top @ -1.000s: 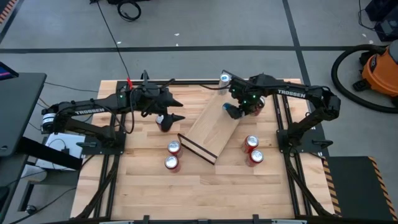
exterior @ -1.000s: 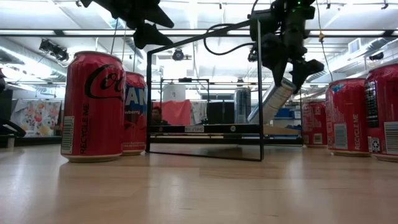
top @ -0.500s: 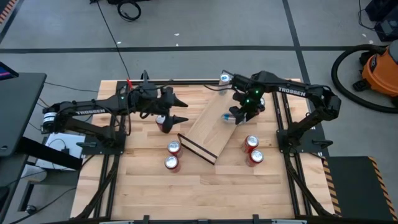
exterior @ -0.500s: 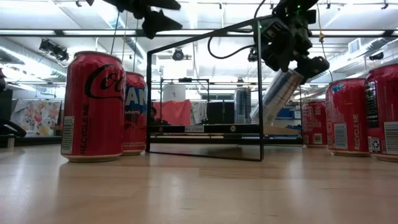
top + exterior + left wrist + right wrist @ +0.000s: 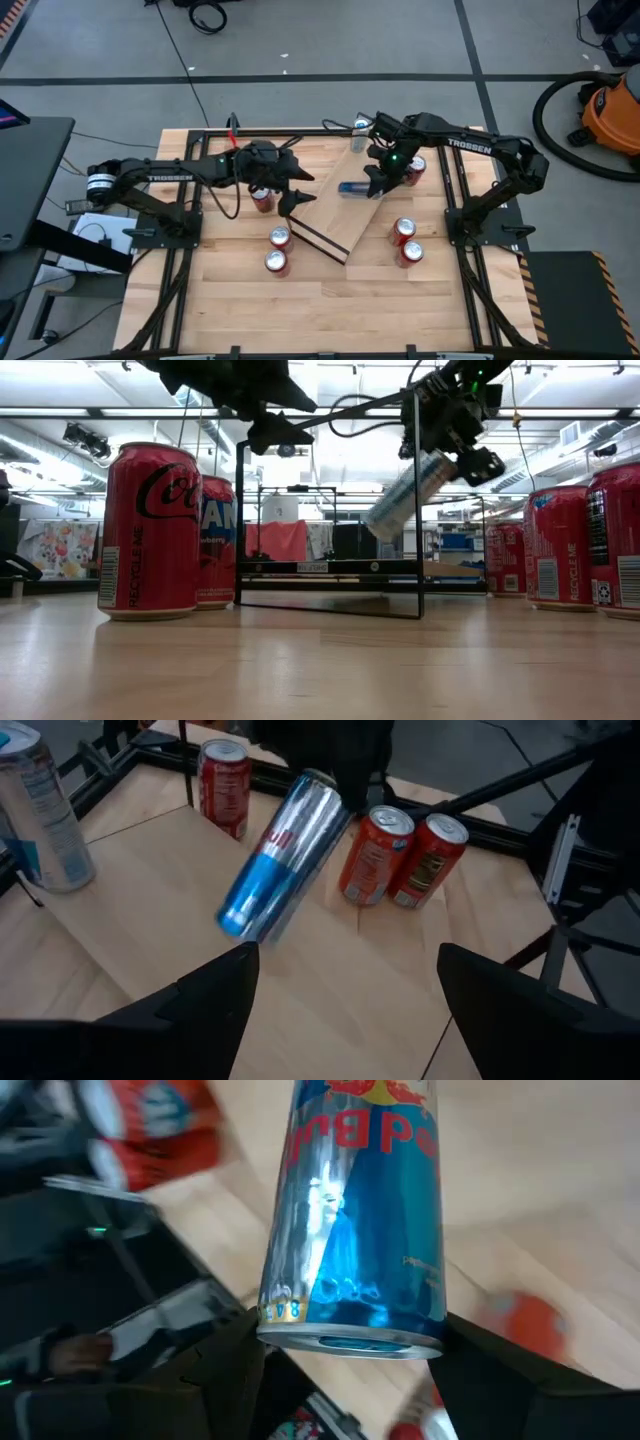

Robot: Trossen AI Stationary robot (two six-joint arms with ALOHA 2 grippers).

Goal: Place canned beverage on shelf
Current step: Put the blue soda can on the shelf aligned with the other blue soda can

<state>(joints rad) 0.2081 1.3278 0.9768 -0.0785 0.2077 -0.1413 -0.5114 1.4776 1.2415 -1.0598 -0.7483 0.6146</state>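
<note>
A slim blue-and-silver can (image 5: 350,187) hangs tilted above the shelf (image 5: 338,218), a light-wood board lying slantwise mid-table with a dark near end and a black wire frame (image 5: 417,560). My right gripper (image 5: 373,181) is shut on that can, which also shows in the low view (image 5: 405,495) and the left wrist view (image 5: 278,860). My left gripper (image 5: 296,190) stands open just left of the shelf, pointing at the can, with nothing between its fingers (image 5: 215,995). My right gripper pinches the can's round wall close to one end (image 5: 350,1325), one finger (image 5: 225,1370) on each side, lying across the can. It comes slanting down from the table's right. The can is lifted clear of the shelf, its free end (image 5: 235,915) lower and pointing toward the table's left.
Red cans stand on the table: two near the shelf's left (image 5: 279,237) (image 5: 275,262), two at its right (image 5: 404,230) (image 5: 411,252), one under my left arm (image 5: 262,198), one by my right arm (image 5: 415,165). A silver can (image 5: 360,127) stands at the far edge.
My right gripper has turned at the wrist, swinging the can from a steep hang to a shallow tilt, its free end now toward the table's left. My left gripper has gone toward the shelf and a little down, staying open.
</note>
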